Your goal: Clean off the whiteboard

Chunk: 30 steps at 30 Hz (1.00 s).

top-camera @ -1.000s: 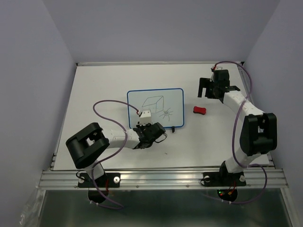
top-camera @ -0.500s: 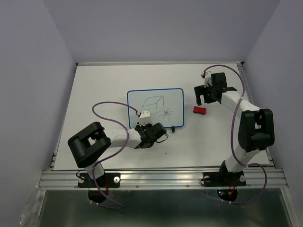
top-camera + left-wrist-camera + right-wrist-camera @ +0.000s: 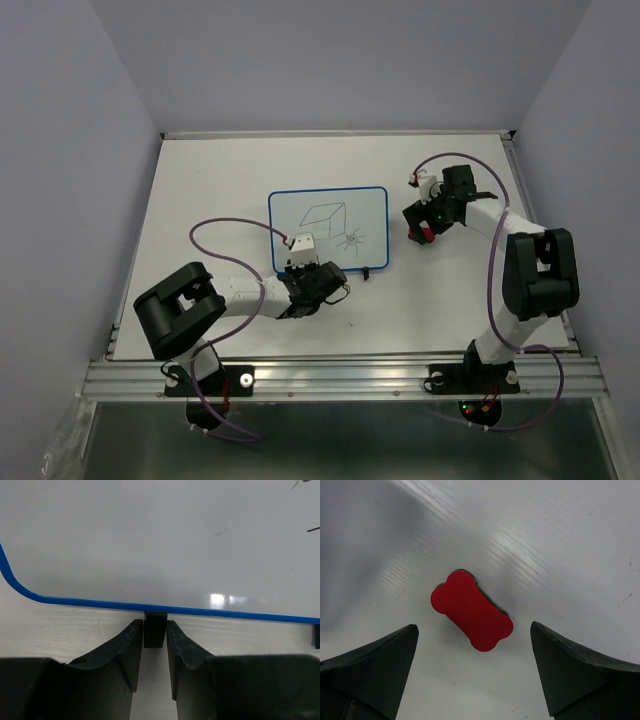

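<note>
Fingers of left arm (image 3: 133, 646) part open around whiteboard (image 3: 150, 545)'s black foot (image 3: 154, 630); right fingers (image 3: 376, 666) wide astride red eraser (image 3: 471, 610).

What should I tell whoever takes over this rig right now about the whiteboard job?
The left gripper is part open around the whiteboard's black foot on its near edge.
The right gripper is open, straddling the red eraser without touching it. The eraser lies on the table, right of the board.
Done: nothing erased; the cube and scribble are intact.
Left: grasp the eraser, wipe both drawings.
</note>
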Each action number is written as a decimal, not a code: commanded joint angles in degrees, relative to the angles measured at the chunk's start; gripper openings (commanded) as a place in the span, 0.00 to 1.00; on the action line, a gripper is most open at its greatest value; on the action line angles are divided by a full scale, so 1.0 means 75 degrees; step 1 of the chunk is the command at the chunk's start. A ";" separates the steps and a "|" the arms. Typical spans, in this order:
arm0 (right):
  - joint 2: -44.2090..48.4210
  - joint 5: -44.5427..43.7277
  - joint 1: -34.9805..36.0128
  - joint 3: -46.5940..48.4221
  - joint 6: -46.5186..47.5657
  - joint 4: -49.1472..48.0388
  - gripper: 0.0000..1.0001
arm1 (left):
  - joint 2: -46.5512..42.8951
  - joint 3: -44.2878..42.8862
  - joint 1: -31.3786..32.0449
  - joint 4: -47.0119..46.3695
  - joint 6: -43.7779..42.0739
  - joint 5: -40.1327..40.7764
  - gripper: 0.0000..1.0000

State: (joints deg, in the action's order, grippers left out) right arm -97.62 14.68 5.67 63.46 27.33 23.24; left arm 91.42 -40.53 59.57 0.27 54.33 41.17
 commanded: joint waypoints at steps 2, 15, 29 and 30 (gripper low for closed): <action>-0.0388 0.0212 -0.0018 0.0210 0.0411 0.0018 1.00 | -0.0423 0.0236 0.0026 -0.0961 -0.0375 0.0183 0.38; -0.0706 0.0199 -0.0018 0.0281 0.0492 0.0123 1.00 | -0.0037 0.0084 -0.0033 -0.0494 0.0021 0.0663 0.21; -0.0530 0.0130 -0.0018 0.0468 0.0703 0.0252 1.00 | 0.0385 -0.0137 -0.0033 -0.0154 -0.0105 0.0745 0.04; -0.0542 0.0094 -0.0018 0.0491 0.0727 0.0264 1.00 | 0.0409 -0.0196 -0.0033 -0.0049 -0.0130 0.0792 0.04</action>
State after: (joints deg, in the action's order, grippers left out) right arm -103.22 15.44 5.67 64.45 31.35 24.47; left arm 92.53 -39.97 60.03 -2.70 53.41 43.59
